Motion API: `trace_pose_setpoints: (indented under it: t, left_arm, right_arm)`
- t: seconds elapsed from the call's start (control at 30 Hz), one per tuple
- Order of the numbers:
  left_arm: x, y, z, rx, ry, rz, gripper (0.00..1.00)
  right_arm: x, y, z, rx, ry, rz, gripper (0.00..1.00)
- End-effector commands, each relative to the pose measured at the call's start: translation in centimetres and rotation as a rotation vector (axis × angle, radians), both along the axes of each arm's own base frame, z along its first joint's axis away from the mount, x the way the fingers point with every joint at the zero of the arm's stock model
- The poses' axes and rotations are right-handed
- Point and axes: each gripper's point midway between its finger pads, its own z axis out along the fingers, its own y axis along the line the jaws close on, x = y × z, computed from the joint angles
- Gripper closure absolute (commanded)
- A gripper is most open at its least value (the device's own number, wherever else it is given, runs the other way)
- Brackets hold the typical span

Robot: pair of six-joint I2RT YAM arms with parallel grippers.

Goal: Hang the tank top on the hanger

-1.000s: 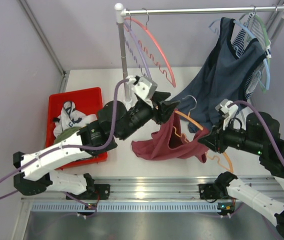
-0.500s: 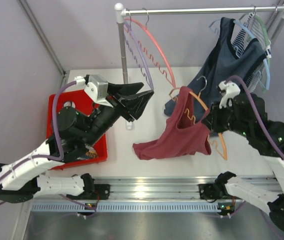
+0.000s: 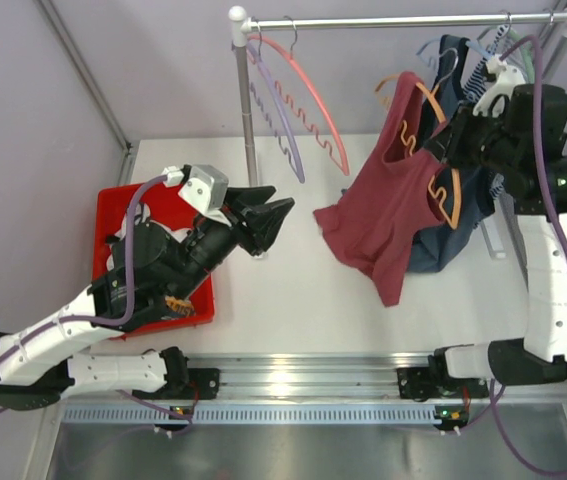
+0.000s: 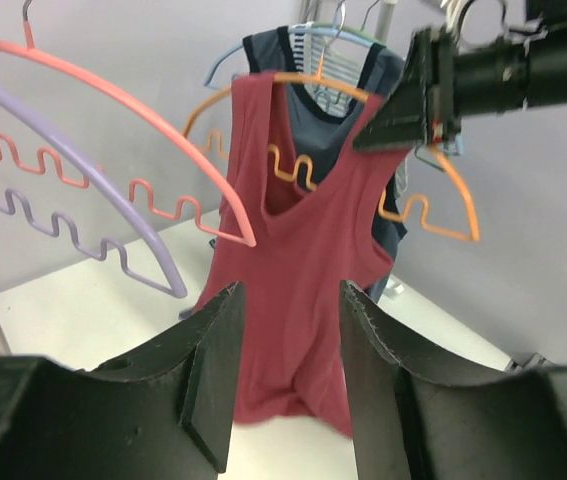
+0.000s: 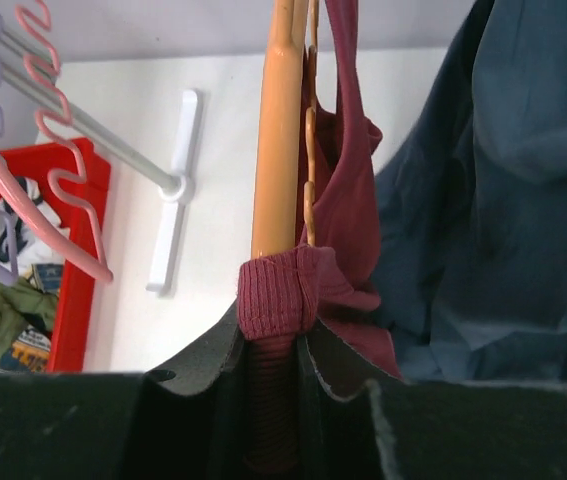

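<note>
- Red bin [image 3: 113, 220], far L: print on an item inside was too small to read.
- L arm angled up & fwd over the table; left gripper [image 3: 275, 212] pointed at the garment, jaws wide, nothing btwn them.
- Tank top [image 3: 373, 220]: plain maroon, hung in the air R of centre, strap over the orange hanger [image 5: 275, 150], body drooping skewed in front of the blue-grey top [image 3: 433, 250].
- R arm was up high near the rail [image 3: 403, 20]; right gripper [image 5: 273, 330] pinched narrow on the hanger arm, strap cloth bunched at the jaws.
</note>
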Motion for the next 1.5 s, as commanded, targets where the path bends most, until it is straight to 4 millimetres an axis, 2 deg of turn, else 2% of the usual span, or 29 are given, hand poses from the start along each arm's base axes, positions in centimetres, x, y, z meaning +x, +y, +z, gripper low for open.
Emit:
trace_pose_setpoints:
  t: [0.0,0.03,0.07,0.13,0.17,0.23,0.33,0.43,0.6,0.7,0.93,1.2,1.27,1.3,1.33,1.37,1.4,1.47]
  left_arm:
    - [0.3,0.9,-0.7,0.023,0.004,0.038,0.53]
    - [0.4,1.1,-0.7,0.022,0.007,0.046,0.53]
    - [0.5,1.1,-1.0,0.022,0.013,0.048,0.53]
    - [0.6,1.1,-1.6,0.036,0.020,0.059,0.53]
    - [0.7,1.1,-1.8,0.040,0.023,0.062,0.53]
    - [0.7,1.1,-2.2,0.044,0.029,0.064,0.53]
    - [0.8,1.0,-2.9,0.059,0.034,0.065,0.53]
    - [0.9,0.8,-3.4,0.077,0.039,0.067,0.53]
    - [1.0,0.9,-3.8,0.091,0.044,0.075,0.53]
    - [1.0,0.8,-4.1,0.100,0.047,0.074,0.53]
    - [0.9,0.6,-4.5,0.105,0.053,0.062,0.53]
    - [1.0,0.5,-5.2,0.119,0.068,0.070,0.53]
    - [1.2,0.7,-5.5,0.123,0.074,0.087,0.53]
    - [1.2,0.8,-5.6,0.123,0.076,0.090,0.52]
    - [1.3,0.9,-5.6,0.119,0.082,0.097,0.52]
    - [1.4,0.9,-5.8,0.120,0.088,0.101,0.52]
    - [1.5,1.1,-5.7,0.115,0.094,0.110,0.52]
    - [1.4,1.1,-5.9,0.114,0.100,0.109,0.52]
  right_arm:
    - [1.5,-0.1,6.3,0.004,-0.201,0.030,1.00]
    - [1.7,-0.2,6.7,0.002,-0.209,0.027,1.00]
    - [1.8,-0.5,8.1,-0.001,-0.244,0.021,1.00]
    - [3.0,-0.7,8.1,-0.014,-0.240,0.020,1.00]
    - [3.0,-1.0,9.5,-0.015,-0.275,0.011,1.00]
    - [4.1,-1.2,9.8,-0.020,-0.285,0.011,1.00]
    - [4.9,-1.3,11.3,-0.009,-0.346,0.013,1.00]
    - [6.0,-1.4,11.6,-0.009,-0.361,0.010,1.00]
    - [8.0,-1.6,11.0,-0.016,-0.359,0.005,1.00]
    - [8.5,-1.8,10.6,-0.025,-0.354,-0.005,1.00]
    - [9.0,-2.0,8.4,-0.035,-0.309,-0.008,1.00]
    - [9.5,-1.7,7.2,-0.017,-0.280,-0.002,0.98]
    - [9.5,-1.6,7.1,-0.007,-0.280,-0.007,0.94]
    - [9.0,-1.7,7.3,-0.004,-0.289,-0.014,0.84]
    - [9.1,-1.8,6.6,0.000,-0.275,-0.017,0.80]
    - [8.5,-1.8,7.3,0.008,-0.299,-0.024,0.76]
    - [8.4,-1.7,6.8,0.010,-0.286,-0.023,0.67]
    - [7.5,-1.7,7.3,0.019,-0.302,-0.024,0.56]
